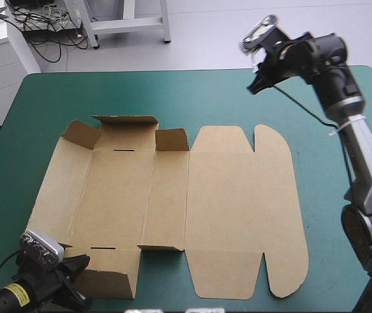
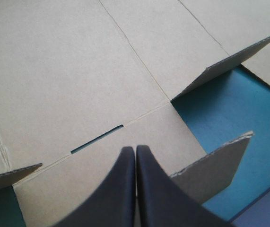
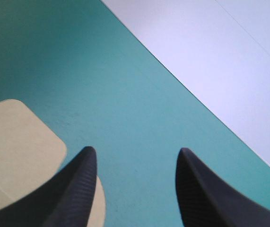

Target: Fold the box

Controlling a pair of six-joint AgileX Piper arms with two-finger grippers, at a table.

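The brown box (image 1: 238, 208) lies as a cut sheet across the middle of the table, its lid half flat with rounded tabs. On the left half, the far wall (image 1: 126, 124) and two corner flaps stand partly raised. My left gripper (image 1: 81, 264) is at the near left corner, shut, its tips over the near slotted flap (image 2: 125, 142); in the left wrist view the fingers (image 2: 135, 149) meet in one arch above the board (image 2: 78, 71). My right gripper (image 1: 256, 83) hangs open above the far right of the table, beyond the lid. One rounded lid tab (image 3: 16, 151) shows beside the right gripper (image 3: 137, 153).
Bare teal-green cover (image 1: 329, 163) runs along the right side of the sheet and behind it. The table's far edge (image 3: 187, 90) passes just ahead of the right gripper. The sheet's near edge lies close to the table's front edge.
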